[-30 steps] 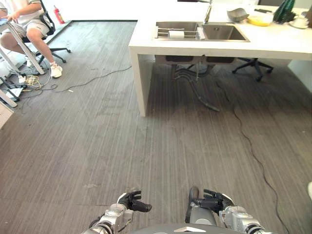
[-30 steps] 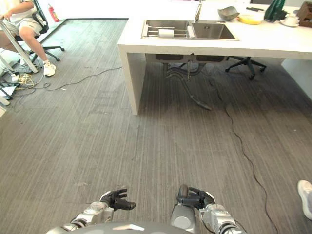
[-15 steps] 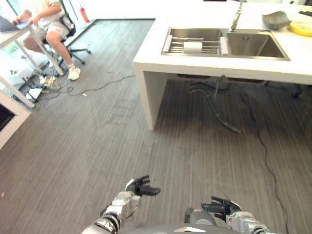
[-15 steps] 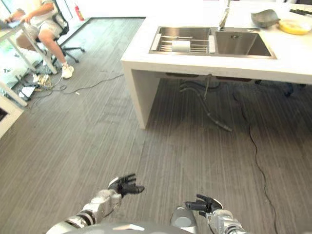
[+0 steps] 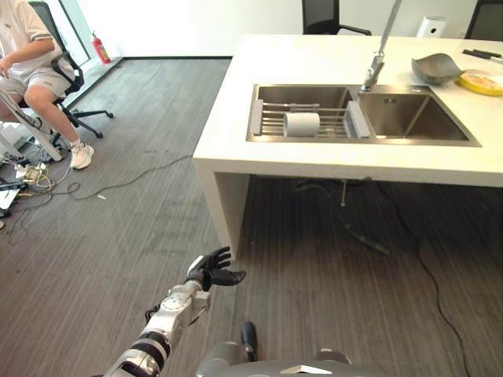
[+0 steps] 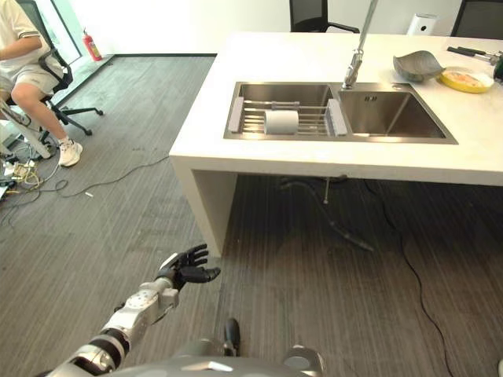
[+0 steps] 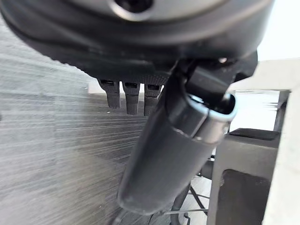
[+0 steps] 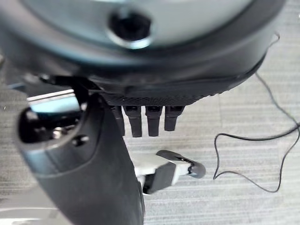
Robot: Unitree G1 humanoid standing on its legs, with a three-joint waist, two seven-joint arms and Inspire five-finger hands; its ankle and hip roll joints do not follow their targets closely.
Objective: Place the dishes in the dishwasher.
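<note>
The left hand [image 5: 211, 272] hangs low over the grey floor [image 5: 118, 228], just short of the corner of the white desk [image 5: 314, 63]; its fingers [image 5: 221, 254] are spread and nearly straight, and it holds nothing. The right hand [image 8: 89, 154], seen in its own wrist view, likewise shows straight fingers [image 8: 147, 119] over the floor with nothing in them. The dishes lie well apart from both hands, up on the desk. In the left basin of the double sink [image 5: 357, 115] a wire rack [image 5: 302, 124] carries one white cup [image 5: 302, 124] lying on its side; the right basin appears empty, with the tap [image 5: 380, 47] standing between the two. Beyond the sink, on the desk top, sit a grey bowl [image 5: 437, 67] and a yellow dish [image 5: 481, 82]. Judgement: the cup is probably ceramic, light, rigid, smooth and breakable, best taken round its barrel from above; the bowl would suit a rim pinch and may slip if glazed. No dishwasher can be identified. A seated person [image 5: 31, 55] occupies a chair well off to the left.
</note>
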